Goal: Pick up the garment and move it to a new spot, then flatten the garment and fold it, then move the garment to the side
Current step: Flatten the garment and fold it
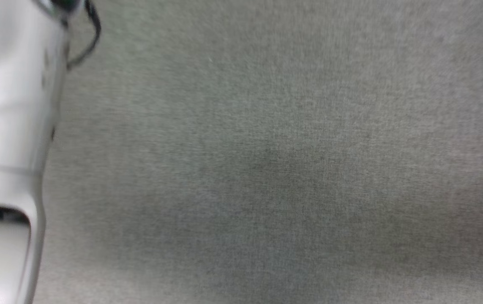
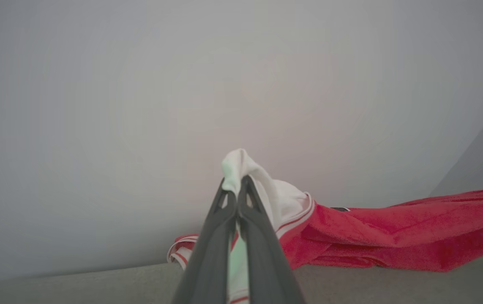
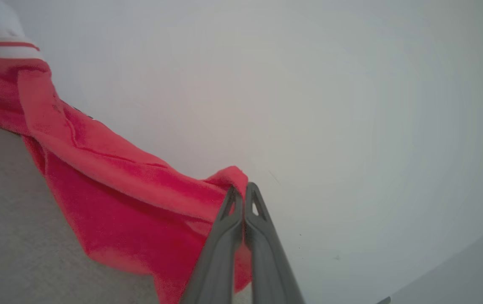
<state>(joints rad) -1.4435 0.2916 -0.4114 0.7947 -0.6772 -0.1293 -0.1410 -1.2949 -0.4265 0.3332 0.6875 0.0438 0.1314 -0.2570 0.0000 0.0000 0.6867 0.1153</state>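
Observation:
The garment (image 2: 393,236), a red jersey with a white sleeve and red-white striped trim, hangs stretched in the air between my two grippers, above a grey cloth surface (image 2: 97,287). In the left wrist view my left gripper (image 2: 236,182) is shut on the white sleeve. My right gripper (image 3: 242,190) is shut on a red edge of the garment (image 3: 110,190), which drapes away to the upper left of the right wrist view. The head view shows a pale forearm (image 1: 9,126) at the left edge over the grey surface.
A plain pale wall (image 2: 182,84) stands behind the garment in both wrist views. The grey textured surface (image 1: 287,169) spreads across the head view, with a soft shadow near its middle. A dark cable (image 1: 91,38) loops off the forearm at the top left.

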